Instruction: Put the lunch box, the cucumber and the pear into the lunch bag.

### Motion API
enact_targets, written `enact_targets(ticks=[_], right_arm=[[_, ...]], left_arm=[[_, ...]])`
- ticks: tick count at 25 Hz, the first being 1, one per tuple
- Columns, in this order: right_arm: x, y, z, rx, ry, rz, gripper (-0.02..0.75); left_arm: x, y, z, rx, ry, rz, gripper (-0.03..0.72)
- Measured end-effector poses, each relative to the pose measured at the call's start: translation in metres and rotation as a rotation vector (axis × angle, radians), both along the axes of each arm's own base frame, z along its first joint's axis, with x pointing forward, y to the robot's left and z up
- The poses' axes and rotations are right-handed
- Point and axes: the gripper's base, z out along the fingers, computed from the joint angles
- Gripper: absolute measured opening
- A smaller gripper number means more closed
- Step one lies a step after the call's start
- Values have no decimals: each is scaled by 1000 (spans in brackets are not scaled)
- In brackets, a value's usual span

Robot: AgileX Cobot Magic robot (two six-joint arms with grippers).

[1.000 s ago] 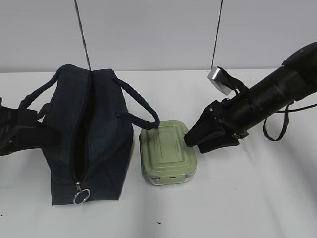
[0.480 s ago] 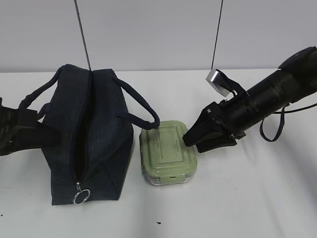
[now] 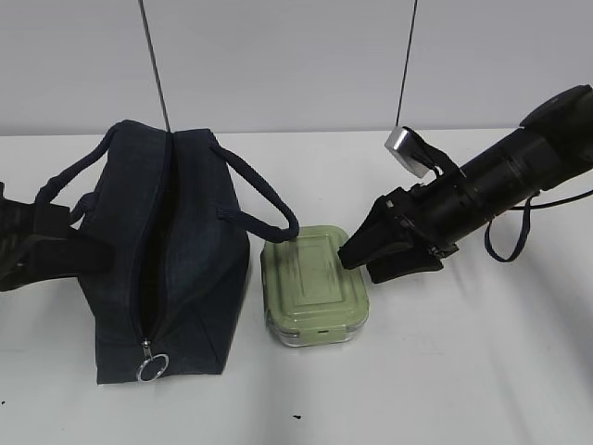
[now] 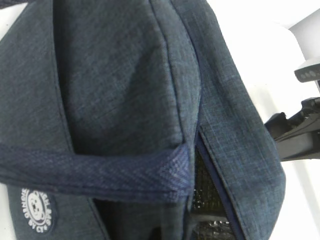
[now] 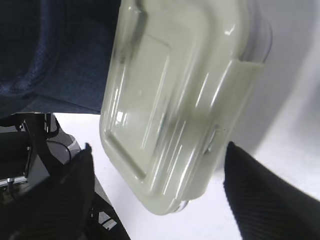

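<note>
Spread wider than a moment ago, my right claw now straddles the far right end of the lunch box, standing just right of the lunch bag, ready to pinch.

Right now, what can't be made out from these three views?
- Cucumber and pear: in no view; possibly inside the lunch bag, whose dark opening hides its contents.
- Left gripper: cut by the exterior view's left edge; in the left wrist view, bag fabric fills the picture.
- Lunch box: contents hidden by its lid in both views.
- Right gripper: its fingers straddle the box end; contact unclear.
</note>
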Motion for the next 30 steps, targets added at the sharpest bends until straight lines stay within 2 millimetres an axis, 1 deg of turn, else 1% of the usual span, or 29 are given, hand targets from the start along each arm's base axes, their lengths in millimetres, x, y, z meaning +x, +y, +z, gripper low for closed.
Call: enact_targets(ticks=[2, 6, 11, 20, 28, 30], right_arm=[[1, 0, 0, -5, -5, -6, 633], [2, -1, -3, -16, -10, -19, 651], [4, -1, -16, -13, 25, -24, 650], [5, 3, -34, 12, 81, -35, 641], [6, 18, -37, 11, 65, -55, 615], [6, 20, -37, 5, 60, -55, 594]], left_arm=[[0, 0, 0, 0, 0, 0, -17], [0, 0, 0, 0, 0, 0, -17], [0, 0, 0, 0, 0, 0, -17], [0, 0, 0, 0, 0, -1, -17], [0, 0, 0, 0, 0, -1, -17], [0, 0, 0, 0, 0, -1, -17]])
